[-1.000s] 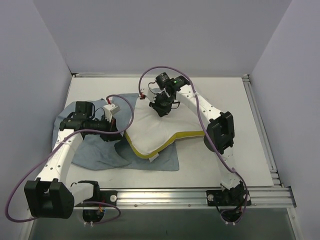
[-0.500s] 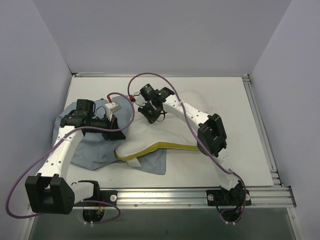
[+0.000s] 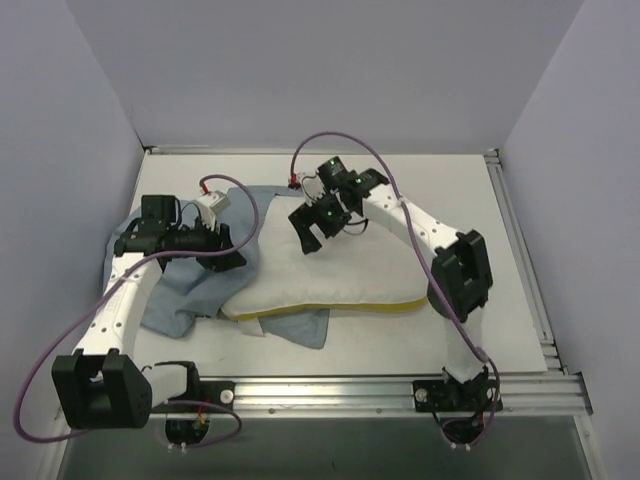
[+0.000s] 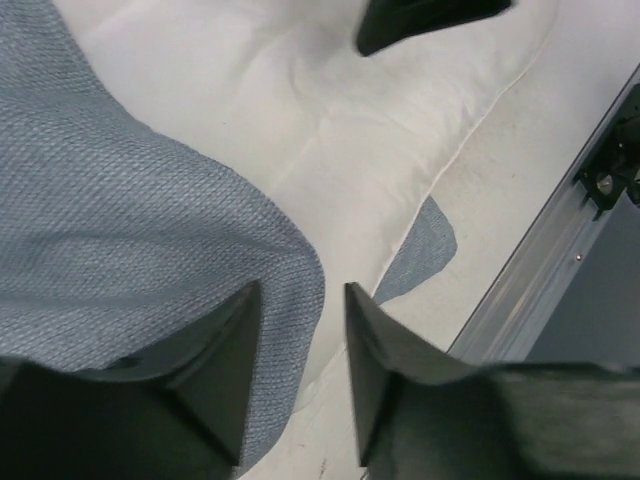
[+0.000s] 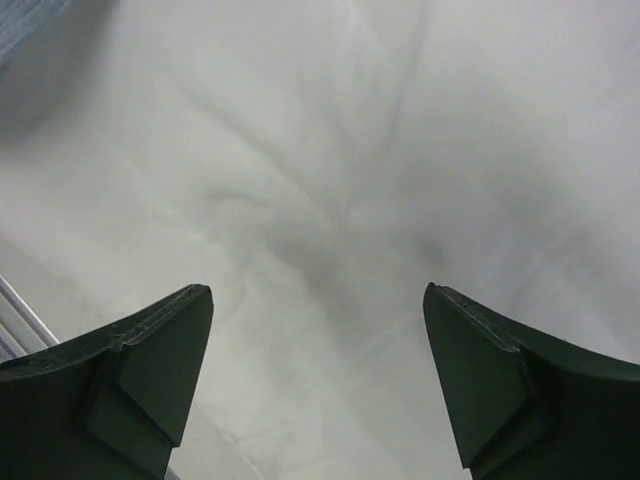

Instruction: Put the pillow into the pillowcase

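The white pillow [image 3: 340, 275] lies flat mid-table, its yellow band [image 3: 330, 308] along the near edge. The pale grey-blue pillowcase [image 3: 175, 295] is bunched at the left, with the pillow's left end resting in its folds. My left gripper [image 3: 234, 258] is at that end, open. In the left wrist view a loose pillowcase [image 4: 120, 230] fold lies against the left finger, over the pillow [image 4: 300, 110]; the left gripper [image 4: 300, 310] pinches nothing. My right gripper [image 3: 308, 232] hovers over the pillow's far left part. Its jaws [image 5: 318, 300] are wide open above the white pillow [image 5: 330, 180] and hold nothing.
An aluminium rail [image 3: 380, 390] runs along the table's near edge, also seen as the rail [image 4: 540, 270] in the left wrist view. Grey walls enclose the table on three sides. A corner of pillowcase [image 3: 305, 330] sticks out under the pillow's front.
Both grippers have opened: the right one let go of the pillow and moved back, and the pillow dropped flat. The left one released the pillowcase edge.
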Robot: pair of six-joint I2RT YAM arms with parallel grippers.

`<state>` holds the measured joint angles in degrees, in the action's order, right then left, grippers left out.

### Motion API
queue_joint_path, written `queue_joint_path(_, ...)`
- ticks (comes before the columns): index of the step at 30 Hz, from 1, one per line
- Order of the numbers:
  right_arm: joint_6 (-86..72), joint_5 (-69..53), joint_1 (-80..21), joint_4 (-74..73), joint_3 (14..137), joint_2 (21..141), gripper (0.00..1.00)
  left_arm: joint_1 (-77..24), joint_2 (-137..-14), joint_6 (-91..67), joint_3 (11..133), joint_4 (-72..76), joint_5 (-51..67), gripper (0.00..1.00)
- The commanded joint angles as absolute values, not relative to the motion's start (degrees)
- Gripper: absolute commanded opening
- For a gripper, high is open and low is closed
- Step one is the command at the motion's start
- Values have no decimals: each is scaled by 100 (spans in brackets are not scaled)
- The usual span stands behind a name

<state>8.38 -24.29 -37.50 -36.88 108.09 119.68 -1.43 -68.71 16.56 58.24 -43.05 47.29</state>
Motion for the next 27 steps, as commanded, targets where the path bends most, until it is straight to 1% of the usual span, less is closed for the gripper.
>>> queue_joint_path(1, 1362, -2945, -4147, -3394, 9683, 10479, 89, 174, -6847, 1565, 6029, -4148, 4746, 55)
queue_joint_path(3, 1781, -2630, -4446, -2718, 8968, 10004, 91, 386, -6803, 1521, 6108, -4227, 5060, 66)
queue_joint_path(4, 1967, -2115, -4900, -2524, 8425, 9671, 92, 665, -6707, 1538, 6178, -4367, 5176, 70)
queue_joint_path(5, 2178, -1805, -5122, -2218, 8229, 9581, 94, 798, -6645, 1660, 6205, -4473, 5255, 76)
queue_joint_path(6, 2502, -1515, -5376, -2110, 8096, 9554, 94, 956, -6523, 1739, 6231, -4569, 5325, 79)
queue_joint_path(7, 2644, -972, -5710, -2005, 7973, 9589, 94, 1089, -6469, 1879, 6301, -4884, 5352, 81)
queue_joint_path(8, 2767, -775, -5887, -1786, 7824, 9641, 95, 1360, -6425, 2194, 6328, -5061, 5353, 84)
queue_joint_path(10, 3057, -215, -6238, -1452, 7665, 9834, 95, 1633, -6416, 2538, 6468, -5700, 5405, 86)
queue_joint_path(12, 3181, 156, -6380, -1021, 7646, 10149, 96, 2169, -6503, 3092, 6574, -6202, 5580, 87)
queue_joint_path(14, 3199, 438, -6468, -783, 7795, 10387, 96, 2608, -6723, 3713, 6705, -6958, 5756, 87)
queue_joint_path(16, 3217, 544, -6486, -634, 7989, 10678, 97, 2855, -6951, 4173, 6767, -7590, 5766, 88)
queue_joint_path(17, 3269, 571, -6486, -528, 8033, 10774, 98, 2952, -7004, 4662, 6768, -7768, 5722, 88)
queue_joint_path(18, 3296, 597, -6486, -493, 8120, 10984, 98, 3101, -7127, 4902, 6759, -7944, 5678, 96)
queue_joint_path(20, 3392, 659, -6469, -475, 8209, 11214, 97, 3173, -7233, 5673, 6758, -8357, 5573, 97)
queue_joint_path(21, 3401, 633, -6460, -483, 8252, 11406, 95, 3208, -7294, 5974, 6759, -8471, 5546, 97)
queue_joint_path(22, 3401, 598, -6443, -527, 8305, 11469, 76, 3208, -7295, 6272, 6707, -8664, 5528, 98)
queue_joint_path(23, 3227, 589, -6408, -536, 8349, 11513, 60, 3208, -7286, 6963, 6628, -8753, 5441, 97)
queue_joint_path(24, 3095, 450, -6303, -554, 8376, 11514, 48, 3208, -7208, 7318, 6418, -8858, 5380, 97)
queue_joint_path(25, 2963, 300, -6223, -615, 8428, 11470, 27, 3208, -7155, 7591, 6303, -8842, 5309, 97)
queue_joint_path(27, 2436, 54, -5961, -633, 8464, 11312, 11, 3208, -6988, 8461, 5891, -8859, 5230, 96)
